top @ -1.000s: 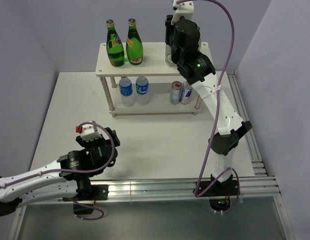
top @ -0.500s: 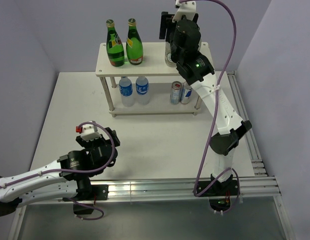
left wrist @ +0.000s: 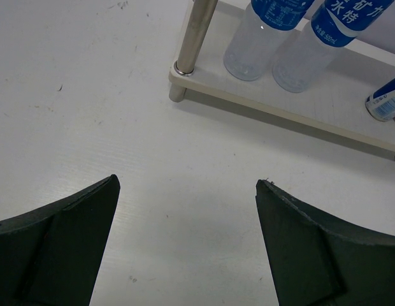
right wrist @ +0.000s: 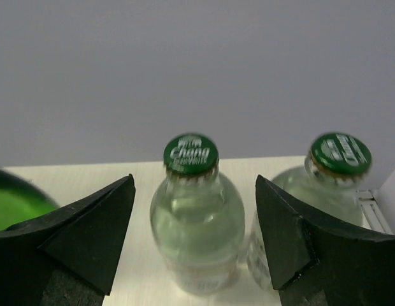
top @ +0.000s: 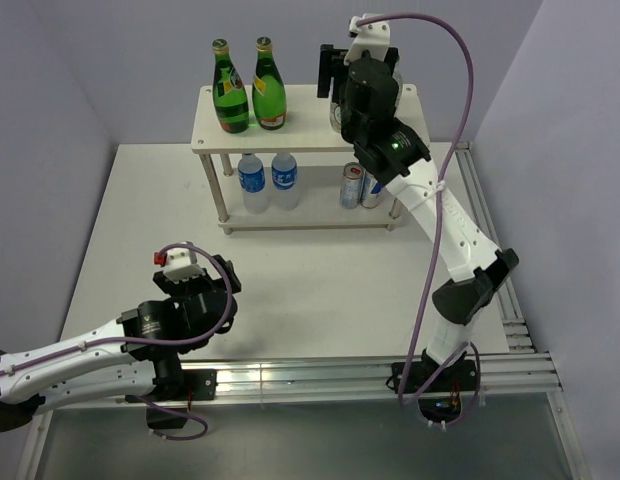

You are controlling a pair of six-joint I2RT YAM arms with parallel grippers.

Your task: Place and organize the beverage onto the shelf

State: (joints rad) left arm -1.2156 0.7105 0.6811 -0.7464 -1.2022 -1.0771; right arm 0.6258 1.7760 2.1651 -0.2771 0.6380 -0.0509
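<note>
- The left arm [top: 80,355] lies low over the near-left part of the worktop [top: 320,290]. The left fingers [top: 226,274] are spread wide and hold nothing. Only bare worktop lies under them, and they are well short of the shelf.
- The right arm [top: 445,230] rises from its base at the near right and stretches across to the far right end of the shelf.
- The shelf [top: 300,125] stands at the far side of the worktop, close to the back wall [top: 140,40].
- On its lower board [top: 310,215], two water bottles [top: 252,180] with blue labels stand side by side, left of the middle. Two cans [top: 351,185] stand close together at the right end, just beside a leg.
- At the left end of the top board, two green bottles [top: 229,90] stand upright next to each other.
- At the right end of the top board, two clear bottles [right wrist: 191,223] with green caps stand upright side by side.
- The right fingers [top: 332,72] are parted around the left-hand clear bottle. There is a gap on each side of it, so they are not gripping it.
- The other clear bottle stands just outside the fingers, to the right.
</note>
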